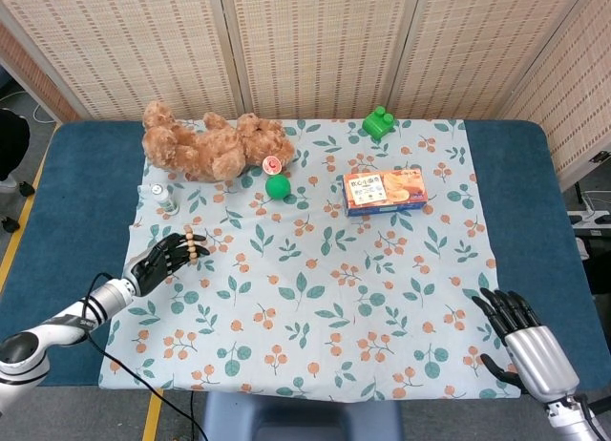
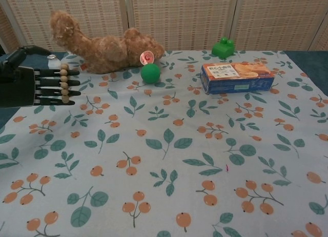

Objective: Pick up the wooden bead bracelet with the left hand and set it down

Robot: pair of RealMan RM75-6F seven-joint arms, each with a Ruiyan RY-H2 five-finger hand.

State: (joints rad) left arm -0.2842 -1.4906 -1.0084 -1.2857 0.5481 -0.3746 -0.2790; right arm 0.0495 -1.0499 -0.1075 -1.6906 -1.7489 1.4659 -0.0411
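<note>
The wooden bead bracelet [image 1: 192, 245] hangs as a loop across the outstretched fingers of my left hand [image 1: 160, 262], close to the fingertips. In the chest view the beads [image 2: 64, 83] run in a vertical line over the straight black fingers [image 2: 48, 87], and the thumb is lifted apart above them. The hand is at the left edge of the floral cloth [image 1: 315, 298], below the small bottle [image 1: 162, 197]. My right hand [image 1: 523, 341] hovers at the near right corner, fingers spread, holding nothing.
A brown plush camel [image 1: 205, 145] lies at the back left, with a green ball [image 1: 278, 187] and a small red-topped item [image 1: 272, 164] beside it. An orange biscuit box [image 1: 385, 192] and a green block [image 1: 379, 123] stand at the back right.
</note>
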